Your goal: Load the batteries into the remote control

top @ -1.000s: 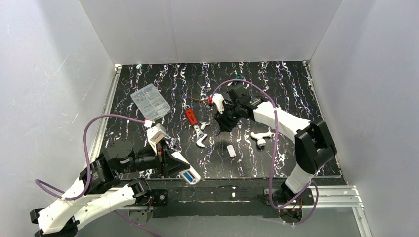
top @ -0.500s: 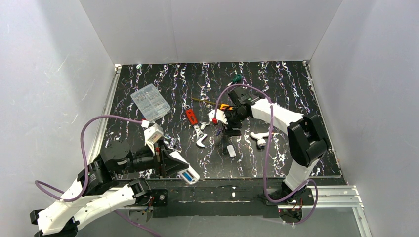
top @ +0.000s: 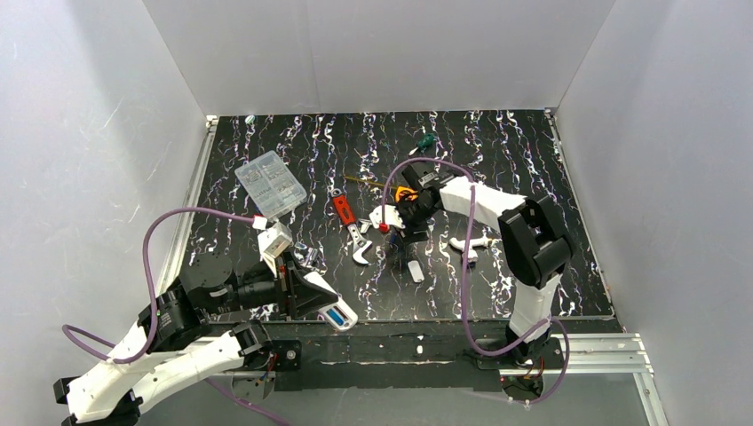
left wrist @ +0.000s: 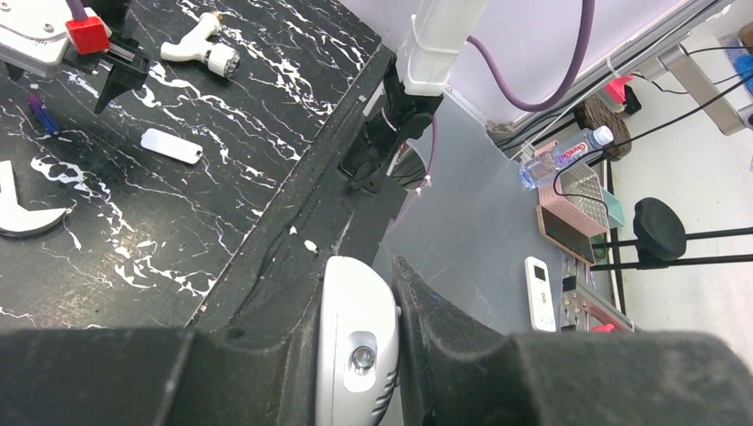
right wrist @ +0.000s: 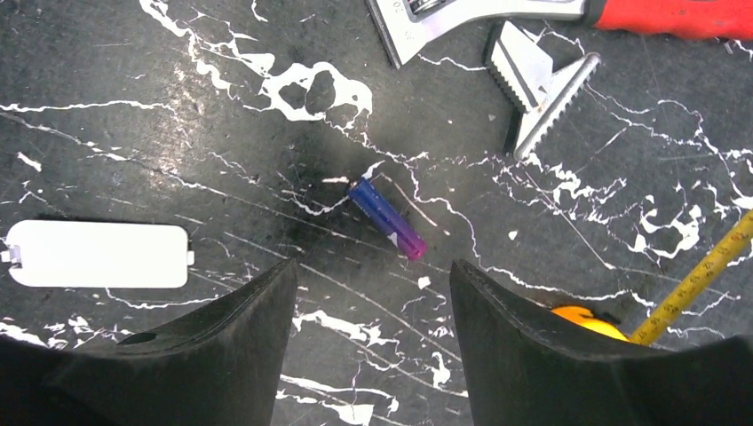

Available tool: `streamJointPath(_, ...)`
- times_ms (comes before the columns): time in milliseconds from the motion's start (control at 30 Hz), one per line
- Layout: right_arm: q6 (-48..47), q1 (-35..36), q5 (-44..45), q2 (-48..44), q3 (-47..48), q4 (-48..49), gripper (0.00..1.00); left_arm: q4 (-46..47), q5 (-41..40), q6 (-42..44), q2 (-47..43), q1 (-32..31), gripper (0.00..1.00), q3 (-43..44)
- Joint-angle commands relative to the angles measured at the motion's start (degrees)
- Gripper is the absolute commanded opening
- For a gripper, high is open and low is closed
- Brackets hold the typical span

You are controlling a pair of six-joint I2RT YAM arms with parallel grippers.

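Left jaws grip remote control (left wrist: pixel 358 342), right jaws gape above battery (right wrist: pixel 387 218), parts box (top: pixel 271 184) apart.

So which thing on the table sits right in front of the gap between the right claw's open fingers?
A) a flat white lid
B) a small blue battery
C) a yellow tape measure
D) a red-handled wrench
B: the right wrist view shows the blue battery centred just ahead of the gap of the open right gripper.

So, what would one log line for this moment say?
left end effector: shut on remote | right end effector: open over battery on table
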Motion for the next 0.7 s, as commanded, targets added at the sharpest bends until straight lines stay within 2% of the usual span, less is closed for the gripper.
streamJointPath(0,-2.92,1.03,-1.28,2.17,4.64,-2.42,0.7,1.87,0.01,-0.04,-0.99,-0.15,0.0,2.68)
streamJointPath(267,-3.17,1.8,-0.72,5.15,6.66,-3.45,0.68,1.07,-0.25,-0.12,-1.51,-0.14,0.0,3.17)
streamJointPath(467,-3.18,1.86,-0.33,7.09,8.19,-5.46,0.58,0.93,-0.55,-0.21,-1.57,-0.14,0.0,3.27)
streamJointPath(667,-2.2,2.11,0.29,8.86,9.87,-6.7,0.53,0.46,-0.57,-0.13,-1.6,-0.15,0.0,3.69)
